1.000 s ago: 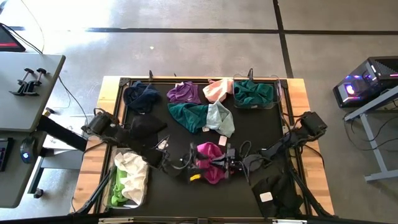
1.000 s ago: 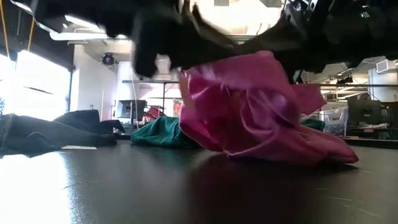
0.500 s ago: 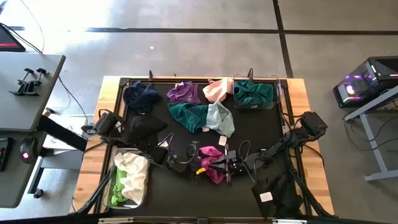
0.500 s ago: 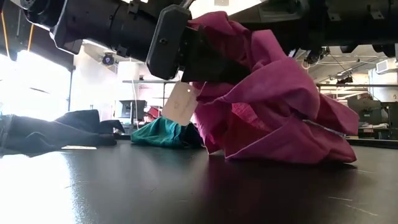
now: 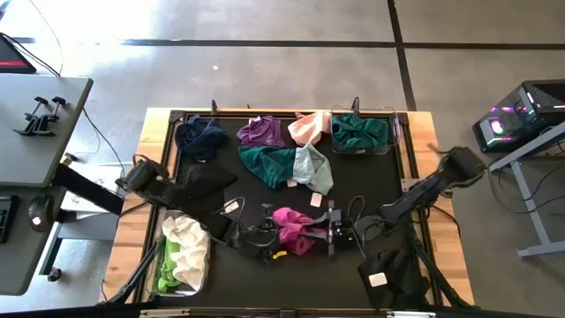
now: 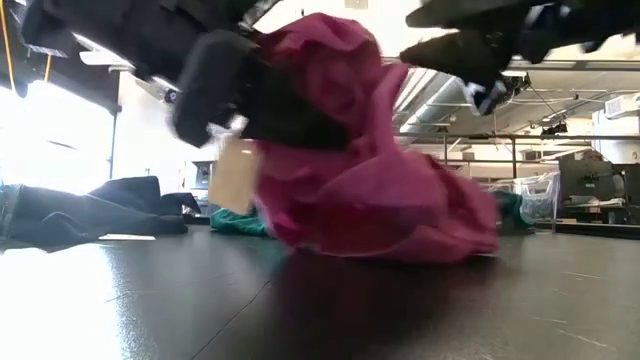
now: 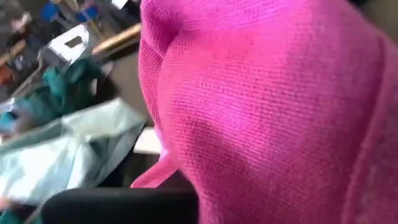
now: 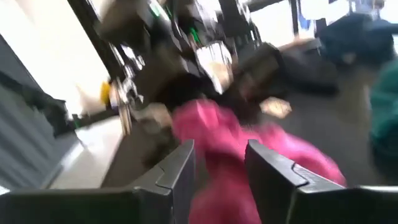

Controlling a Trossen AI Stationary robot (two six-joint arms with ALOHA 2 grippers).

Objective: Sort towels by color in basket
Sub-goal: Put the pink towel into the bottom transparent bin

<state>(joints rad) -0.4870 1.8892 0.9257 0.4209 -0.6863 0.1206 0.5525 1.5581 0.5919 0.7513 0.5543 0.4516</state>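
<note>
One magenta towel (image 5: 295,228), two grippers beside it.

Two dark arms: matte black, boxy link housings with rounded joint blocks. Left arm (image 5: 168,190): thin black cables looped near the wrist, a small yellow part just beside them. Right arm (image 5: 424,190): slim black forearm link, looped black cable. Right arm's fingers (image 8: 174,171): dark grey, flat, angular, bevelled edges.

Your left gripper (image 5: 269,237) sits low at the near middle of the table, its fingers closed on the magenta towel (image 5: 296,230). Your right gripper (image 5: 334,233) is just right of it, fingers (image 8: 273,174) parted, holding nothing.
</note>
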